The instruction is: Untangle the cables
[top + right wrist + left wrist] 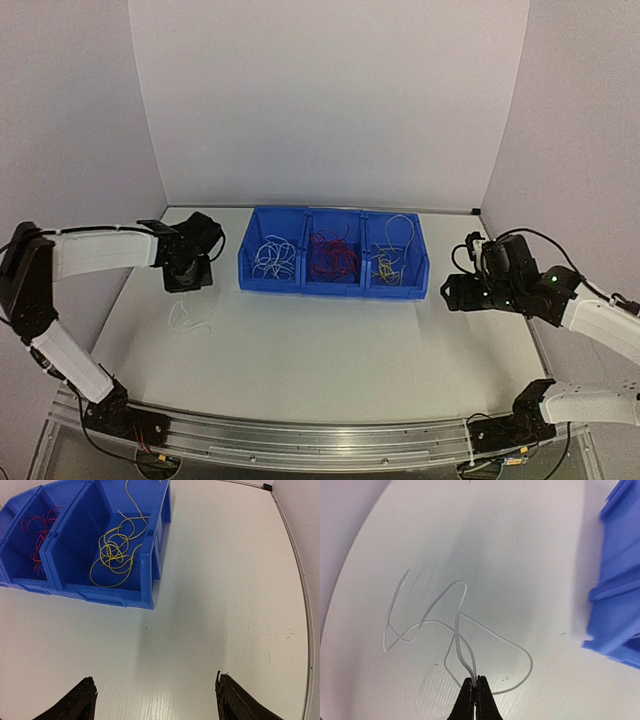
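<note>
Left gripper [474,681]: at the bottom centre of the left wrist view. Its two black fingers are pressed together, and two strands of the loose white cable [456,630] are pinched between the tips.

Loose white cable, place: held above the white table [330,350], in the left part of the top view. It is just below the left gripper in the frame and left of the blue bins [334,288], outside of them.

Loose white cable, shape: in the left wrist view it makes several loops that cross each other. They spread up and to the left from the fingertips, and one wider loop bends to the right.

Right gripper [154,682]: its jaws are spread wide. One black finger is at the lower left and one at the lower right of the right wrist view, with only bare table between them. It holds nothing.

Right gripper, place: in the right part of the top view, beside the right end of the blue bins and apart from them.

Blue bins: three compartments in one row, in the centre of the top view.

Left compartment: white cables [272,258], in a tangled bunch.

Middle compartment: red cables [333,256], also tangled.

Right compartment: yellow cables [114,555], looped over one another. One strand runs up toward the back wall of the compartment.
</note>
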`<state>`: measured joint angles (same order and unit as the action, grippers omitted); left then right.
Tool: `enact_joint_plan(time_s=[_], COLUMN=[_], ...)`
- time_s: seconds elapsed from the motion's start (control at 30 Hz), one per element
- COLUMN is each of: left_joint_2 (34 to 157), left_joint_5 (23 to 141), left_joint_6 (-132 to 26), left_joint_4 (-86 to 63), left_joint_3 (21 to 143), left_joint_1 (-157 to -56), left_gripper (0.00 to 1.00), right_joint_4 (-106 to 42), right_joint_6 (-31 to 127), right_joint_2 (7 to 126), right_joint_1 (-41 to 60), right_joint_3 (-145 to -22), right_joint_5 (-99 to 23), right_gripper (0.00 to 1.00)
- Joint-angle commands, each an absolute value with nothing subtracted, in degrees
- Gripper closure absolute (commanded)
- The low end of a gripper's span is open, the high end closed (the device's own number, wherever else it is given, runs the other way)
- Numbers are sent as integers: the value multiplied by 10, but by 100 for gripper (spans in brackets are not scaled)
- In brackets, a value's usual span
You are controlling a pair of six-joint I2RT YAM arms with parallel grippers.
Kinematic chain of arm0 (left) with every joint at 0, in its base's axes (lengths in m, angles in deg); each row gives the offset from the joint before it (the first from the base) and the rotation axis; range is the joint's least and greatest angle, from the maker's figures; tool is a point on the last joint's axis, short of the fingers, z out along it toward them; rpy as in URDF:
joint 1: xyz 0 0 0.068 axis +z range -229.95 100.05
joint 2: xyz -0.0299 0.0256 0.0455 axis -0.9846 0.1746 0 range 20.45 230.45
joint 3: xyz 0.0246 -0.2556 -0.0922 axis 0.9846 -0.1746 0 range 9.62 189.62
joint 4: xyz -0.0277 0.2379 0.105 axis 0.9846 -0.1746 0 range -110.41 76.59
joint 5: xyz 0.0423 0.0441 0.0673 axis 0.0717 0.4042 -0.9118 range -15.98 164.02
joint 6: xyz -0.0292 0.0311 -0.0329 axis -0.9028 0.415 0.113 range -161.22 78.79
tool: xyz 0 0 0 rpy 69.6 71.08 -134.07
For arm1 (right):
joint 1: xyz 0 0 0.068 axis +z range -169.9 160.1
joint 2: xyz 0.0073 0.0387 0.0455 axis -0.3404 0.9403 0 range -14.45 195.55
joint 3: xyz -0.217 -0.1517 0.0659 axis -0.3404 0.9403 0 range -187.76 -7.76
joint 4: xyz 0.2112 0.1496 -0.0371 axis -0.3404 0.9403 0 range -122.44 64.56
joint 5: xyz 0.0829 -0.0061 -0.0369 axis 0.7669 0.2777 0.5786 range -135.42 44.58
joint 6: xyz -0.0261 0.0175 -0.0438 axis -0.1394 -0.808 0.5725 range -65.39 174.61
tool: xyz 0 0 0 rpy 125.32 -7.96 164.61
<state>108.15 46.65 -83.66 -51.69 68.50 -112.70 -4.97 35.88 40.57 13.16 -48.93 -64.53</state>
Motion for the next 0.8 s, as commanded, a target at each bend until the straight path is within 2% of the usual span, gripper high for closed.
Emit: enact_joint_plan(time_s=[0.0,0.1,0.23,0.47,0.77], left_joint_2=[920,873,899,1040,1240], left_joint_5=[477,548,633,759,763], left_joint_6=[-772,-731,-697,-668,-661], left_joint_4=[-478,-423,-392,-331,-290], left_joint_3=[721,744,818,928,1005], left_joint_1=[-1125,-1125,-1125,-1125,-1125], left_gripper=[100,100,100,100,100], right_joint_4=[-46,-45,-43,-39,-29], right_joint_6=[344,343,342,341,330], right_joint_2=[372,355,337,313,312], right_joint_1=[133,134,133,134,134], right_joint_3=[-476,-470,-464,-459,-459], right_joint_5=[-659,-668,-677,-689,-694], right_gripper=[21,21,21,21,21])
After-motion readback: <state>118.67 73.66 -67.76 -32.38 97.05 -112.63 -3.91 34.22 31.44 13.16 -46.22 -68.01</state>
